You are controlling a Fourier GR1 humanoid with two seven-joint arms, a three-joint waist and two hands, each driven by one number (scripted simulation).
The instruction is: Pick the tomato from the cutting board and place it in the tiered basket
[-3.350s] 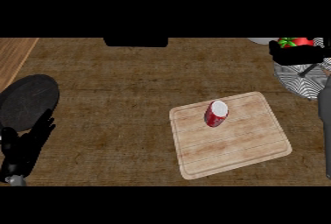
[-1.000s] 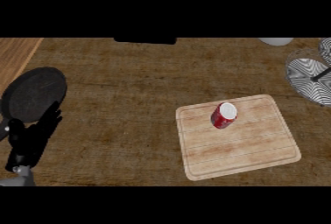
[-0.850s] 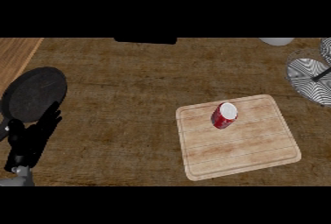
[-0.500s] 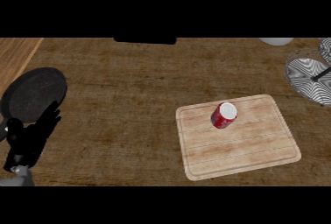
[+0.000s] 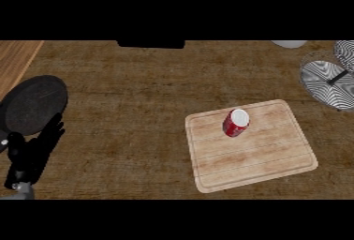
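Drink can: red w/ pale top, stands on cutting board (image 5: 249, 145), upper-middle area, untouched; board sits at slight tilt on wooden bench (image 5: 138, 93), right of centre; tiered basket (image 5: 332, 79) at upper-right edge, wire tiers, well apart from board; left hand (image 5: 33, 152) at lower-left edge, fingers straight & relaxed, holds nothing; dark round plate (image 5: 33, 104) just beyond it; right hand not visible.

Tiered basket (image 5: 330, 82) cut off at right edge, I see only part of its wire rounds, pale obj (image 5: 289, 43) far right clipped at top, dark obj (image 5: 151, 44) far centre clipped too, can't ID either, left hand (image 5: 31, 157) wrist cut by bottom edge.
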